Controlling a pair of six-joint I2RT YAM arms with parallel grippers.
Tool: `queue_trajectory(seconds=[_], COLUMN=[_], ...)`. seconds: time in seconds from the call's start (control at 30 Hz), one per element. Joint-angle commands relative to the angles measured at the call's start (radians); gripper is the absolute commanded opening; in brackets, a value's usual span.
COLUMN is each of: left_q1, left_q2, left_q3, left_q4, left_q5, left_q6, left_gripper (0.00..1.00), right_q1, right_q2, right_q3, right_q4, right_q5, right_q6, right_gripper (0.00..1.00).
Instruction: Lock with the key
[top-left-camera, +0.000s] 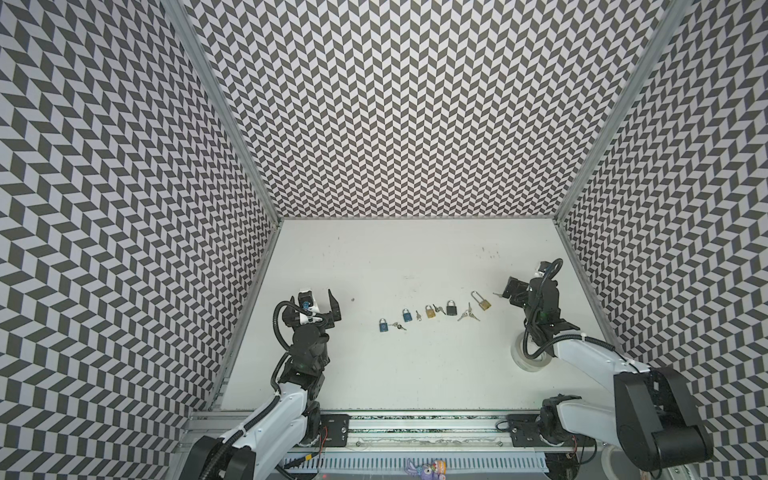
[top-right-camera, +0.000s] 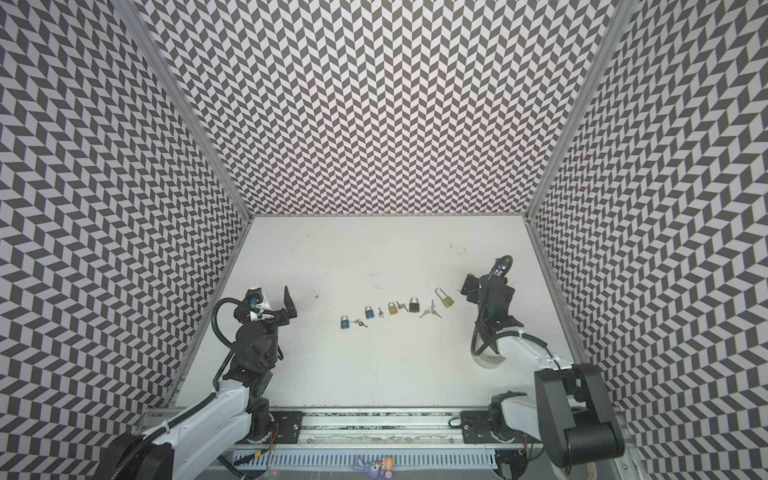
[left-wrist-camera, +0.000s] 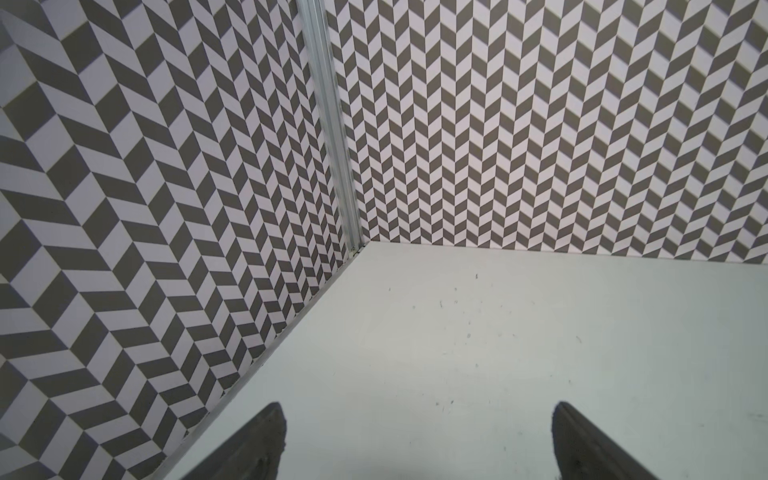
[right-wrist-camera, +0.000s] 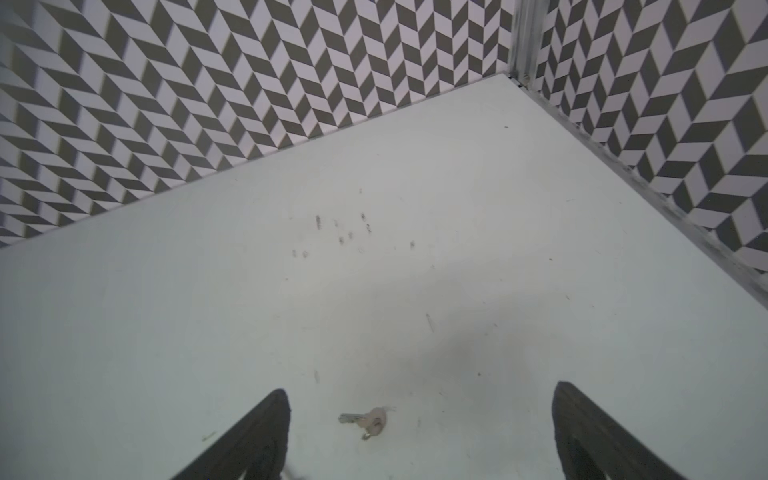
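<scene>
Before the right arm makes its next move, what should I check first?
1. Right gripper open: ok, jaws wide apart, nothing held.
2. Loose key ready to pick: ok, it lies on the table between the right fingers, ungripped.
3. Left gripper open and empty: ok.
4. Long-shackle padlock steadied: not ok, neither gripper touches it.
5. That padlock's shackle pressed shut: cannot tell, too small in both top views.
6. Its keyhole facing the right arm: cannot tell.
</scene>
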Motion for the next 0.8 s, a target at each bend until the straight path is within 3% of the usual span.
queue_trajectory(seconds=[0.0, 0.1, 0.27, 0.5, 0.7, 0.73, 0.77], left_q1=[0.036, 0.076, 0.125, 0.161, 0.228, 0.232, 0.233], left_q2=[0.062, 0.119, 0.255, 0.460, 0.665, 0.702, 0.683], left_q3=[0.006, 0.005, 0.043, 0.148, 0.173, 0.188, 0.205], left_q4=[0.064, 0.151, 0.274, 0.368, 0.528, 0.567, 0.490], left_q5=[0.085, 0.181, 0.403, 0.431, 0.490, 0.490, 0.491], left_q6=[0.021, 0.026, 0.016, 0.019, -0.032, -0.030, -0.034], left_gripper=[1.00, 1.00, 1.00, 1.00, 1.00, 1.00, 1.00], right_q1=[-0.002, -0.004, -0.014, -0.044, -0.118, -0.120, -0.119], right_q2=[0.014, 0.033, 0.060, 0.129, 0.340, 0.329, 0.304], right_q3=[-0.054, -0.144, -0.180, -0.187, -0.280, -0.258, -0.213], right_q4=[0.273, 0.503, 0.676, 0.813, 1.194, 1.129, 0.995], right_q5=[-0.001, -0.057, -0.165, -0.231, -0.263, -0.277, -0.288], right_q6=[-0.139, -0.203, -0.248, -0.291, -0.216, -0.218, -0.222], right_gripper=[0.97, 0.97, 0.97, 0.97, 0.98, 1.00, 0.99])
